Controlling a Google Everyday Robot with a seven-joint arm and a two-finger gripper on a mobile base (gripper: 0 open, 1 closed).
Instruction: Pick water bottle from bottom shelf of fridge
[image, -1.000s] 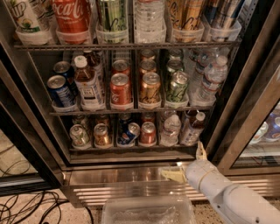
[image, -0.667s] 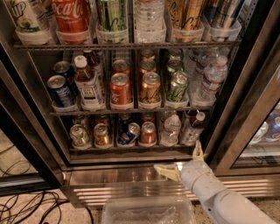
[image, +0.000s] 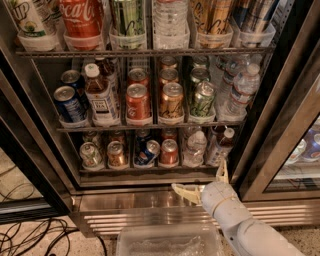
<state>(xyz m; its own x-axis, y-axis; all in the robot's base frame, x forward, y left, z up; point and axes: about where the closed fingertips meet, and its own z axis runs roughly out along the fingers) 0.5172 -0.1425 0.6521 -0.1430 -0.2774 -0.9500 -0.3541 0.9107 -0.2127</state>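
The fridge (image: 125, 201) stands open in front of me, with three wire racks of drinks. On the bottom shelf (image: 150, 173) the water bottle (image: 194, 148) stands upright right of centre, clear with a pale cap. To its right is a white-capped bottle of dark drink (image: 220, 146). My gripper (image: 202, 182) is open and empty. It is below the shelf's front edge, in front of the steel base, just under and slightly right of the water bottle. One finger (image: 183, 192) points left and the other (image: 221, 173) points up.
Several cans (image: 169, 152) fill the bottom shelf left of the water bottle. The middle rack (image: 150, 126) hangs low above them. A glass door (image: 280, 130) stands closed at the right and another open at the left (image: 25, 165). A clear plastic bin (image: 170, 242) and cables (image: 35, 235) lie on the floor.
My gripper has moved a little to the left and slightly up along the fridge base, still open. The bottles and cans have not moved.
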